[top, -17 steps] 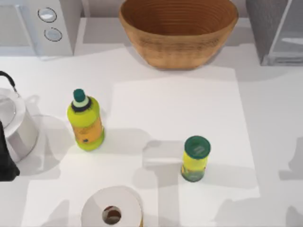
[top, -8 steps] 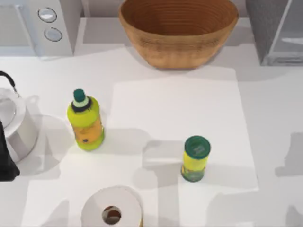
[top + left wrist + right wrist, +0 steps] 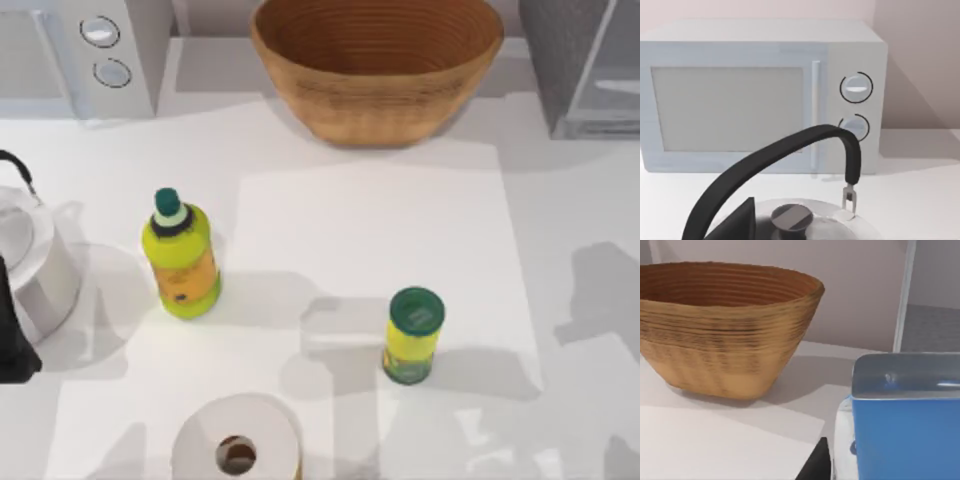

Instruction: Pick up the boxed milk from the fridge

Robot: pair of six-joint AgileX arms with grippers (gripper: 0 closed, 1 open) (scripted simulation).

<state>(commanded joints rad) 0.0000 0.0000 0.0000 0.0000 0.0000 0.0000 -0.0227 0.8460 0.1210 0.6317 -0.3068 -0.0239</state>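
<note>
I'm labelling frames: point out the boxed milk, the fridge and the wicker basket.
boxed milk (image 3: pixel 905 440), right wrist view, on its blue face.
fridge (image 3: pixel 560 50), top view, on its speckled grey wall.
wicker basket (image 3: pixel 375 105), top view, on its outer wall.

No text, brand, number or sign can be read in any of the views. The yellow-green plastic bottle with the green cap (image 3: pixel 181 258) has an orange label band, but no letters can be made out on it. The yellow can with the round green lid (image 3: pixel 412 336) shows only a pale mark on its lid, too small to read. The two round knobs of the white microwave-like appliance (image 3: pixel 856 88) carry no visible figures.
</note>
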